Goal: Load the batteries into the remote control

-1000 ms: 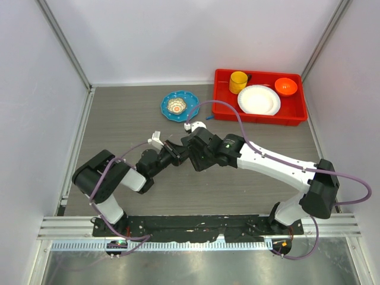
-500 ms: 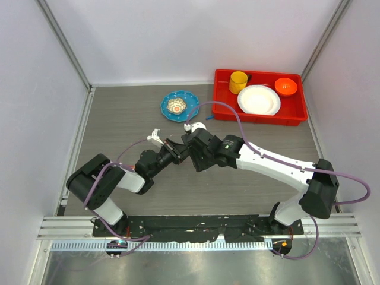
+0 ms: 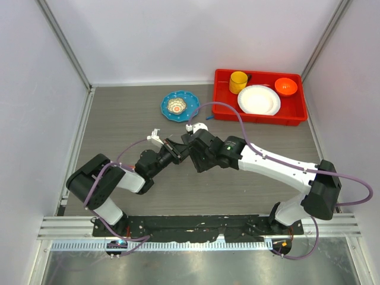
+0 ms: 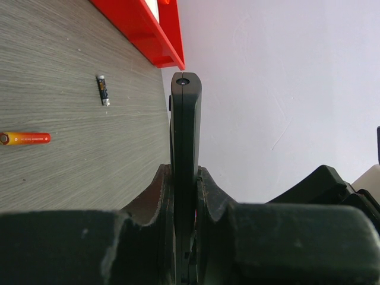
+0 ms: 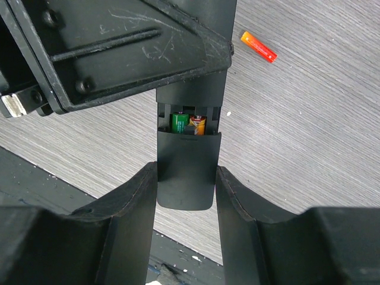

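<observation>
My left gripper point(image 4: 184, 172) is shut on the remote control point(image 4: 185, 119), holding it edge-on above the table. In the right wrist view the remote's compartment is partly open, with a green battery point(image 5: 180, 123) and an orange one point(image 5: 199, 125) inside. The flat black battery cover point(image 5: 187, 157) sits at the compartment's lower end, and my right gripper point(image 5: 186, 178) is shut on its two sides. A loose orange-red battery point(image 5: 259, 47) lies on the table, also visible as the orange battery point(image 4: 27, 138) in the left wrist view. In the top view both grippers meet at mid-table point(image 3: 185, 148).
A small dark battery point(image 4: 103, 90) lies on the table beyond the orange one. A blue plate point(image 3: 180, 105) holding a small dish sits behind the grippers. The red tray point(image 3: 222, 110) at the back right holds a yellow cup point(image 3: 238, 81), white plate point(image 3: 259, 100) and orange bowl point(image 3: 285, 86).
The left arm's rear links have swung down and to the left, and the left gripper has risen slightly. Neither grip has changed.
</observation>
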`<state>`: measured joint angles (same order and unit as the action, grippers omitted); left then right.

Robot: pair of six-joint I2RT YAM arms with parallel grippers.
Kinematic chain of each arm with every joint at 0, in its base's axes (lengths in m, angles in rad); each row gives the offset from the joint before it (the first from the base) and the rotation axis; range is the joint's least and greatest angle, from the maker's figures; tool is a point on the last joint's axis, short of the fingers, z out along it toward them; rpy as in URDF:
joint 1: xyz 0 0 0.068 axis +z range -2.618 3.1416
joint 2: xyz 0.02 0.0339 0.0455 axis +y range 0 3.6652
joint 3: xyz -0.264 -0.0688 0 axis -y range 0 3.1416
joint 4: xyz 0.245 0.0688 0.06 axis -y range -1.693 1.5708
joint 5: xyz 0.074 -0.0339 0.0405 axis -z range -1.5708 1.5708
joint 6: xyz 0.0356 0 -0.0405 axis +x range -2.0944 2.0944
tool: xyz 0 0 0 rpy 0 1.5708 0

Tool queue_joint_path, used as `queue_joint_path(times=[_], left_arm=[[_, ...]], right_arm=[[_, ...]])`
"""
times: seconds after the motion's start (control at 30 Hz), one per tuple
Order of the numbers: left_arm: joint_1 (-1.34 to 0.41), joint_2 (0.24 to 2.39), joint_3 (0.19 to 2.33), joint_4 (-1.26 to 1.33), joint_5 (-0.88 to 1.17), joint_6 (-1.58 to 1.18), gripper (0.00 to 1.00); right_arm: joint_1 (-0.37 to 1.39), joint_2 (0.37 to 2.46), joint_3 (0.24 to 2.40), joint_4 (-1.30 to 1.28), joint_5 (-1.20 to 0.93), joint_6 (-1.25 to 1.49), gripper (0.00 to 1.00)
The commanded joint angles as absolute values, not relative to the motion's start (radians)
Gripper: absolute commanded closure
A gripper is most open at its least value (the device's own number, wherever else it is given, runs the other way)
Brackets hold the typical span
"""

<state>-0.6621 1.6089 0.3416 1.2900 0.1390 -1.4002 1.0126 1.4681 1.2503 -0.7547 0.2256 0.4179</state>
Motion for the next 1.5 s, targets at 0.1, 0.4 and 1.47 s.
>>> queue_joint_path(times=[0.1, 0.4, 1.47], left_arm=[[-0.667, 1.572, 0.345, 1.548, 0.135, -1.379, 1.00], [-0.669, 1.560, 0.354, 1.546, 0.150, -1.385, 1.00], [-0.693, 1.505, 0.347, 1.548, 0.164, -1.378, 1.00]], right_arm=[[1.017, 1.442, 1.238, -0.712, 0.239, 0.417, 0.75], [1.009, 1.443, 1.232, -0.698, 0.235, 0.416, 0.75], [0.956, 1.427, 1.181, -0.664, 0.199, 0.420, 0.75]])
